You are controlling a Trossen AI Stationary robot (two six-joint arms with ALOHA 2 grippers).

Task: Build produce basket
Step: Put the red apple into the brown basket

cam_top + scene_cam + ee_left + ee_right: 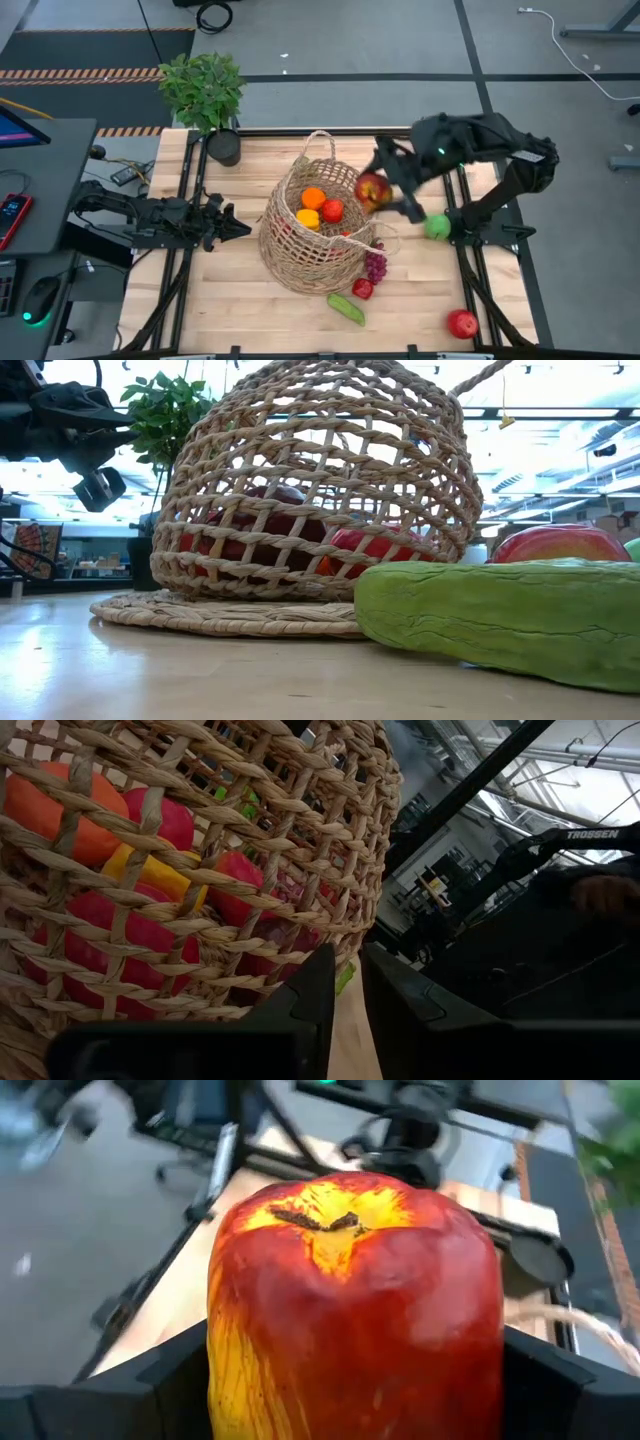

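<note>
The wicker basket [300, 245] sits mid-table with an orange [313, 198], a red fruit [332, 210] and a yellow pepper [308, 218] inside. My right gripper [378, 190] is shut on a red apple [372, 189] over the basket's right rim. On the table lie a green apple [437, 227], purple grapes [376, 266], a small red piece [362, 289], the cucumber [346, 307] and another red apple [462, 323]. My left gripper [238, 228] waits shut just left of the basket [200, 870]. My right gripper pinches the red apple between its two fingers [175, 1375], one on each flank [235, 1350] of the fruit. The apple's stem end [320, 1220] points away from the wrist. It is lifted clear of the table, above the basket's right rim.
A leafy potted plant [203, 90] in a black pot [225, 148] stands at the table's far left corner. In the low view the cucumber [500, 620] lies close in front, with the basket [310, 490] behind it. Bare wood shows along the near left of the table [200, 300].
</note>
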